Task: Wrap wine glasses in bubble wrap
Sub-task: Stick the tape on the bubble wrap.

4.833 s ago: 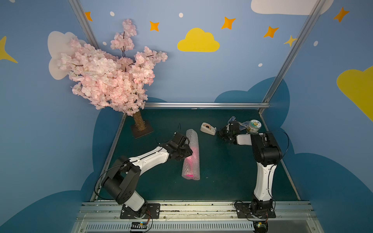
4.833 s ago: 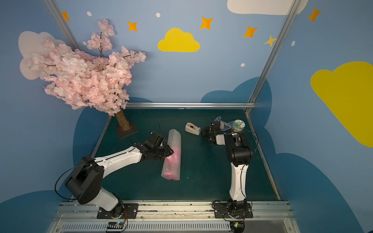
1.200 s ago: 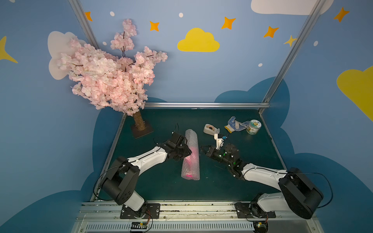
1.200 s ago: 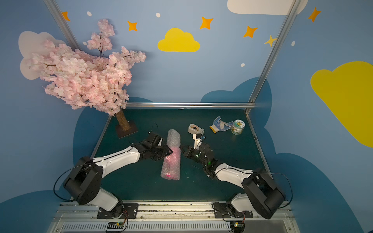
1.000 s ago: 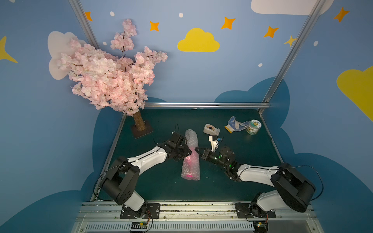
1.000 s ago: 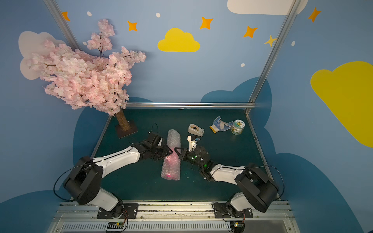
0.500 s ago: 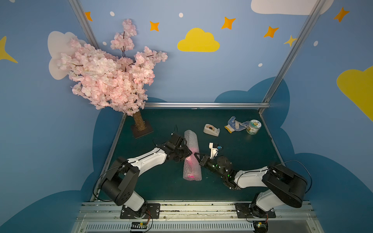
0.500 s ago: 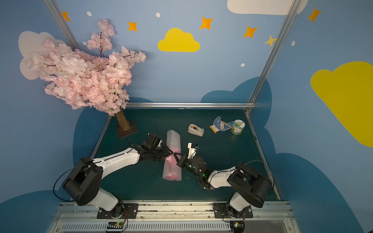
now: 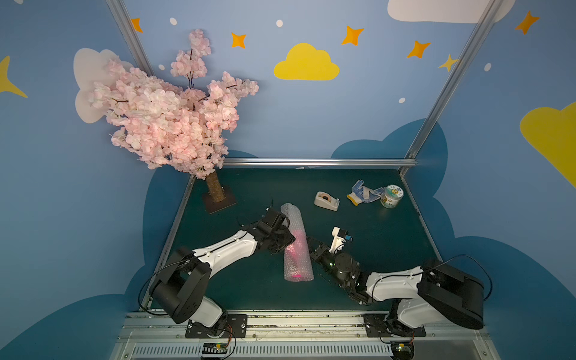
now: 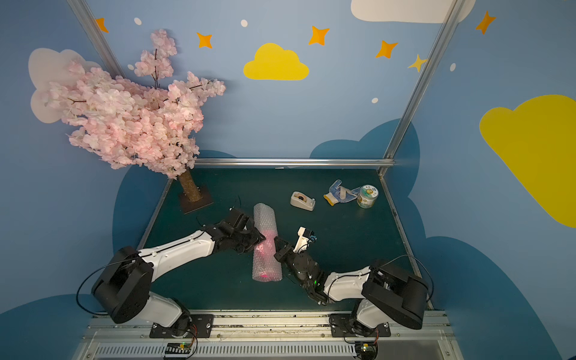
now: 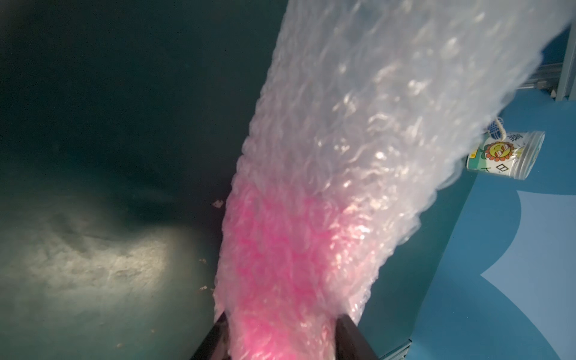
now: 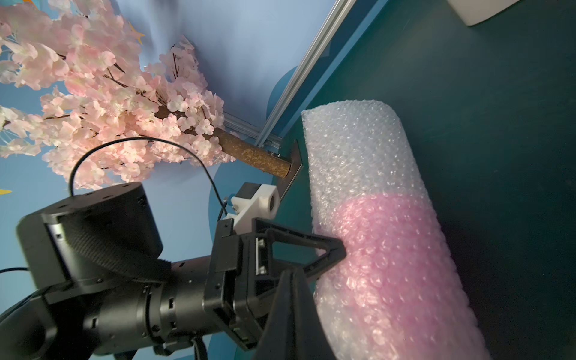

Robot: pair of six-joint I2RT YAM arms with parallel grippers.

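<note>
Biggest thing was the booth itself: blue walls [image 9: 311, 124] painted with yellow clouds and orange stars, closing in behind and on both sides of the grippers. Next down, a fake pink blossom tree [image 9: 168, 124] stood in the back corner, past the left gripper [image 9: 285, 239] and off to its outer side, trunk planted on a flat dark base. The table [image 9: 389, 243] was a dark green mat, a bit scuffed and speckled with crumbs in the left wrist view.

The bubble wrap [image 9: 293, 218] was rolled into a long tube lying flat on the mat, running front to back between the two grippers. The hot-pink goblet [image 9: 294, 249] sat inside it, showing through as a pink glow in the nearer half of the tube.

The left gripper was clamped across the tube right at the pink part, a finger [image 11: 349, 336] on each side in its wrist view. The right gripper [image 9: 309, 240] had its jaws pressed fully together, tip just beside the tube on the side opposite the left one. I couldn't tell if it was actually touching.

Well beyond the right gripper, toward the back wall, were a beige tape dispenser [image 9: 326, 200], then a blue-and-white glove [image 9: 363, 194], and a round tub [image 9: 391, 196] with a sunflower label right next to the glove.
</note>
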